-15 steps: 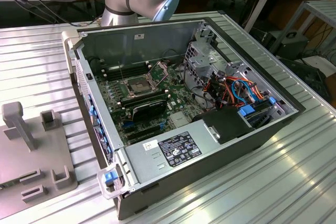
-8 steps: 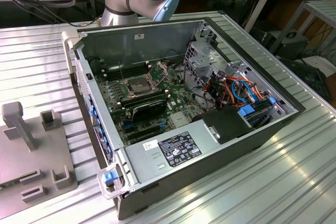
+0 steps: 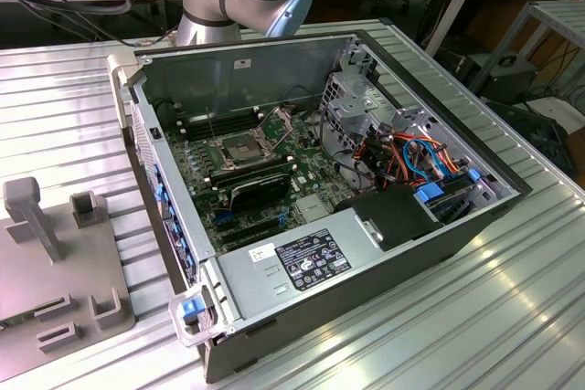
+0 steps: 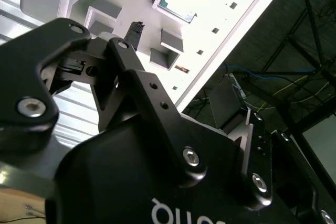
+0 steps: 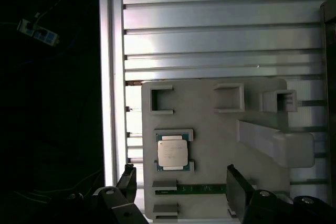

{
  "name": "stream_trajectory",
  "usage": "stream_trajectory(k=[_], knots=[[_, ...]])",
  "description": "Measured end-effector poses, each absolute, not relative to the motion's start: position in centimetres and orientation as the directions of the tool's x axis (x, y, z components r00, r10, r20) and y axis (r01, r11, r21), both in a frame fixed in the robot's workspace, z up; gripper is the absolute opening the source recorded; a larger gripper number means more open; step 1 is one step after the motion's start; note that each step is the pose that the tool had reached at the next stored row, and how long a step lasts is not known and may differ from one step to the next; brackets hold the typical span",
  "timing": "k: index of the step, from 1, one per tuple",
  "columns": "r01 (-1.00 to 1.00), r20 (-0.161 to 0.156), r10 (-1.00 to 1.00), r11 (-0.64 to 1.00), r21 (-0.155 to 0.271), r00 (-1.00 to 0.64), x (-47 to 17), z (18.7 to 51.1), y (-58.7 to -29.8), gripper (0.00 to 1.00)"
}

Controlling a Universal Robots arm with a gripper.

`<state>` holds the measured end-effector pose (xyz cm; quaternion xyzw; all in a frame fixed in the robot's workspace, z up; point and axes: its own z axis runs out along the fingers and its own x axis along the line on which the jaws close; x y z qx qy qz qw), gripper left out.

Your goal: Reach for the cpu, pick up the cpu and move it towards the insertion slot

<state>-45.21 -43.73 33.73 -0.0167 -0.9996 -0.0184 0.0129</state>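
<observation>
Ribbed aluminium surface (image 5: 210,40) bears grey fixture plate (image 5: 210,145) cradling the cpu (image 5: 172,152); end effector (image 5: 181,186) spread wide above, should centre over chip, descend square, grip bare edges

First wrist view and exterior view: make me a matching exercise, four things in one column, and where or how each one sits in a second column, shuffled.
Things
1. cpu
2. insertion slot
3. gripper
4. computer case

Places or states
A. side open, lying on the ribbed metal table
B. open and empty, above the grey plate
C. resting on the grey plate
D. on the green board inside the case

Pairs: 1-C, 2-D, 3-B, 4-A
</observation>
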Motion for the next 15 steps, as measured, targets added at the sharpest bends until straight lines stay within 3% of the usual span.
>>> stream_trajectory(k=[15], knots=[[0.033, 0.026, 0.033, 0.999, 0.036, -0.999, -45.2, 32.1, -44.0, 0.78]])
